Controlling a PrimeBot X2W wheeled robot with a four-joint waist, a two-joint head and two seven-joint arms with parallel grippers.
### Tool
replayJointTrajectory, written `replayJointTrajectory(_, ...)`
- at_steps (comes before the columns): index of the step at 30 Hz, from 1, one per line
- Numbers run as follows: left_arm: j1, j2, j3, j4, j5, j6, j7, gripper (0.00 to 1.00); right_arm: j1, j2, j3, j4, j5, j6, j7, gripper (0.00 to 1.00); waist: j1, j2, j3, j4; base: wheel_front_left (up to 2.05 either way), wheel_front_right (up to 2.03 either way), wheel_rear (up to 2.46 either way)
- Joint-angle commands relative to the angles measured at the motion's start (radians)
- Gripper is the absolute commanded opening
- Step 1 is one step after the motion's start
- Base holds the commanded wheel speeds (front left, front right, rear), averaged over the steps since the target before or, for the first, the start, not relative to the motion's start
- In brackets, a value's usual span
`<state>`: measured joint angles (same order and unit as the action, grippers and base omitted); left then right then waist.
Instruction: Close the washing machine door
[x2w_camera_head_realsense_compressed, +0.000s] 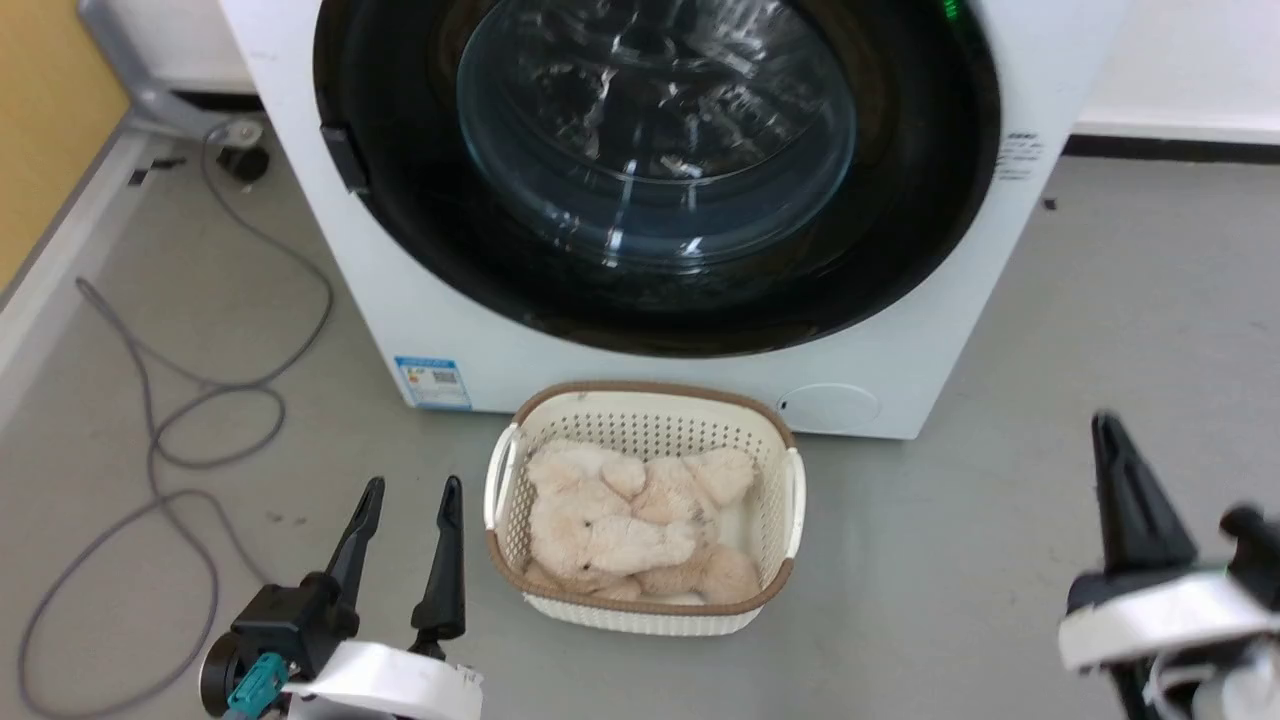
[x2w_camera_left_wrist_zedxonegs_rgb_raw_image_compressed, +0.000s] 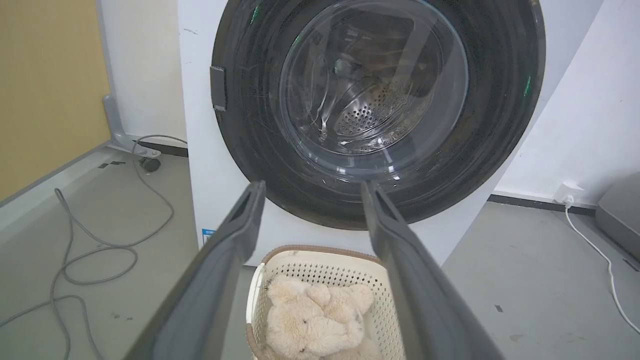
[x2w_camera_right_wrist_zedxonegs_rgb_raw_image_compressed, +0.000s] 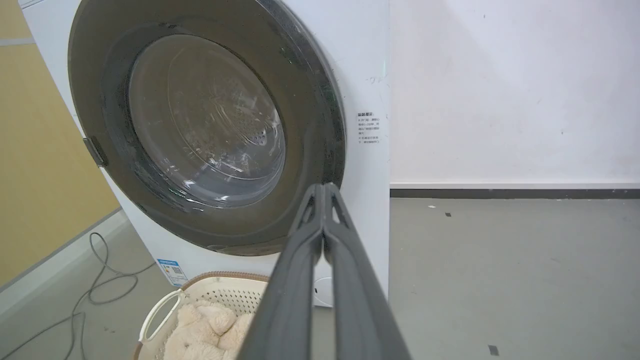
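The white washing machine (x2w_camera_head_realsense_compressed: 400, 290) stands straight ahead on the floor. Its round black-rimmed washing machine door (x2w_camera_head_realsense_compressed: 900, 250) lies flat against the front, and the steel drum shows through the glass bowl (x2w_camera_left_wrist_zedxonegs_rgb_raw_image_compressed: 372, 85). A small dark tab (x2w_camera_head_realsense_compressed: 345, 157) sits on the rim's left side. My left gripper (x2w_camera_head_realsense_compressed: 412, 485) is open and empty, low at the left, well short of the door (x2w_camera_left_wrist_zedxonegs_rgb_raw_image_compressed: 500, 100). My right gripper (x2w_camera_right_wrist_zedxonegs_rgb_raw_image_compressed: 324, 186) is shut on nothing, fingers pressed together, off to the machine's right (x2w_camera_head_realsense_compressed: 1110, 430). The door (x2w_camera_right_wrist_zedxonegs_rgb_raw_image_compressed: 100, 65) also appears flush in the right wrist view.
A white perforated basket (x2w_camera_head_realsense_compressed: 645, 400) holding a beige plush toy (x2w_camera_head_realsense_compressed: 620, 525) sits on the floor right before the machine, between my grippers. A grey cable (x2w_camera_head_realsense_compressed: 180, 420) loops over the floor at the left. A blue label (x2w_camera_head_realsense_compressed: 432, 382) and round filter cap (x2w_camera_head_realsense_compressed: 828, 407) mark the machine's base.
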<state>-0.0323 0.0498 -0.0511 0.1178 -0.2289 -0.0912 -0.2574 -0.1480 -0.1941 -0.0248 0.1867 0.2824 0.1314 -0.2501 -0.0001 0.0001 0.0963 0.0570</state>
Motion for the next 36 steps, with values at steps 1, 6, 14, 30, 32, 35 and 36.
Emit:
replayJointTrajectory(1, 0.018, 0.0, 0.006, 0.005, 0.005, -0.003, -0.004, 1.0, 0.042, 0.033, -0.017, -0.022, -0.013, -0.001, -0.007, 0.0, 0.0001, -0.0001, -0.017, -0.014, 0.0, 0.0, 0.0)
replayJointTrajectory(6, 0.034, 0.0, 0.011, 0.019, 0.006, -0.005, -0.004, 1.0, 0.118, 0.097, -0.063, -0.054, -0.045, -0.001, -0.01, 0.0, 0.0001, -0.0001, -0.029, -0.022, 0.0, 0.0, 0.0)
replayJointTrajectory(14, 0.044, 0.0, 0.011, 0.025, 0.016, 0.005, -0.004, 1.0, 0.16, 0.132, -0.079, -0.079, -0.102, -0.001, -0.011, 1.0, 0.0001, -0.0001, -0.029, -0.026, 0.0, 0.0, 0.0)
replayJointTrajectory(30, 0.036, 0.0, 0.011, -0.011, 0.024, 0.018, 0.002, 0.0, 0.148, 0.135, -0.081, -0.092, -0.116, 0.0, -0.007, 0.0, 0.0001, -0.0001, -0.016, -0.018, 0.0, 0.0, 0.0)
replayJointTrajectory(32, 0.036, 0.0, 0.011, -0.012, 0.026, 0.019, 0.005, 0.0, 0.148, 0.135, -0.079, -0.093, -0.118, 0.0, -0.004, 0.0, 0.0001, -0.0001, -0.017, -0.018, 0.0, 0.0, 0.0)
replayJointTrajectory(35, 0.036, 0.0, 0.012, -0.014, 0.031, 0.02, 0.011, 0.0, 0.148, 0.135, -0.077, -0.095, -0.122, 0.0, 0.002, 0.0, 0.0001, -0.0001, -0.019, -0.019, 0.0, 0.0, 0.0)
replayJointTrajectory(36, 0.036, 0.0, 0.012, -0.015, 0.032, 0.021, 0.013, 0.0, 0.148, 0.135, -0.076, -0.096, -0.123, 0.0, 0.004, 0.0, 0.0001, -0.0001, -0.02, -0.019, 0.0, 0.0, 0.0)
